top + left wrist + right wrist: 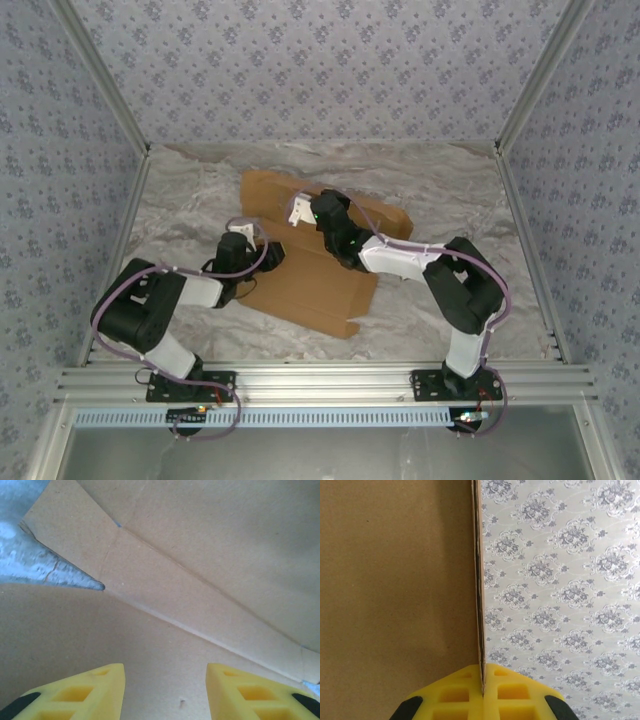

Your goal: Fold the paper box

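1. The paper box [310,285] is judged light and thin: stiff across its flat panels, quick to bend along its scored creases, and liable to dent or tear at a notch under a hard pinch. Its matte face should not slip much. A flap's free edge near a crease looks the soundest place to take hold.

2. It is plain brown cardboard, a die-cut sheet far wider than either pincer. From above, a raised rear panel stands behind a broad flat panel. The left wrist view shows a long narrow strip between two creases, with a pointed notch baring the surface beneath.

3. The right gripper [305,210] is clamped on the upright panel's edge; its wrist view shows yellow fingers pressed together with the cardboard's thin edge caught between them. The left gripper [165,672] hangs with its jaws apart just over the sheet, nothing between them.

4. The box lies mid-table on the crumpled pale table covering [190,200], between the two arms, angled so that one corner points toward the near rail.
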